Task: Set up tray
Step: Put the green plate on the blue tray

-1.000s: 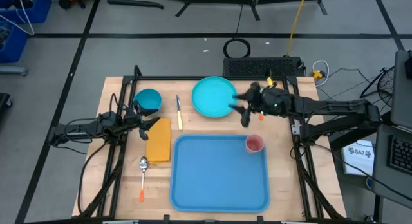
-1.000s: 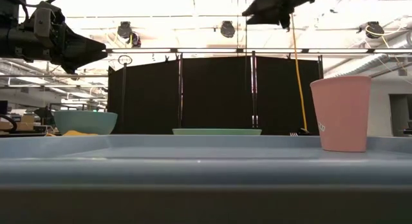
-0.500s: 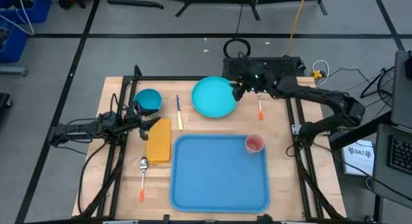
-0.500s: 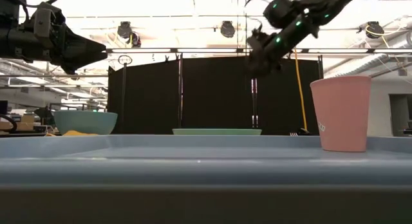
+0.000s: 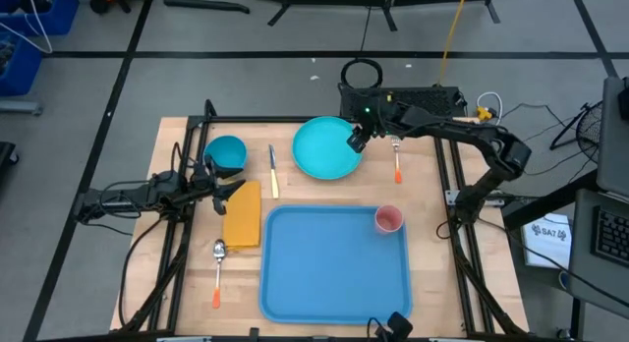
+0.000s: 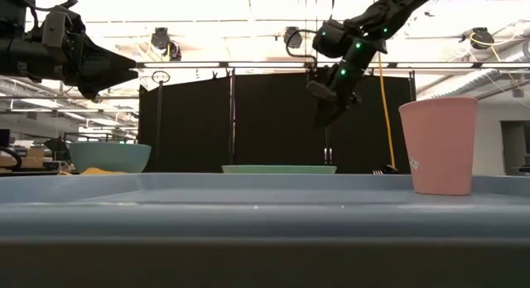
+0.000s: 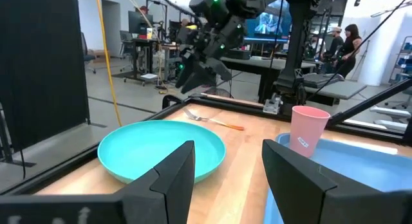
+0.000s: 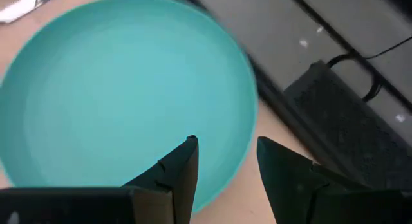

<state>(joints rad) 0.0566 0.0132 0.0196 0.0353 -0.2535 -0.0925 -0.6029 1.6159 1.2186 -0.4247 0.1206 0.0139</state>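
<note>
Right gripper has swung over the plate, jaws spread, empty; no legible writing.

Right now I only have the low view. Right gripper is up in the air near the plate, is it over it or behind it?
Observer: Over it. From above, the right gripper hangs at the turquoise plate's rim on the fork's side; its wrist view shows the fingers open.
Operator: Is there anything beside that plate?
Observer: An orange-handled fork lies on the wood beside it, clear of the rim.
Operator: Tray contents?
Observer: Only the pink cup, in a corner of the blue tray.
Operator: Left arm?
Observer: The left gripper waits open by the yellow-orange napkin.
</note>
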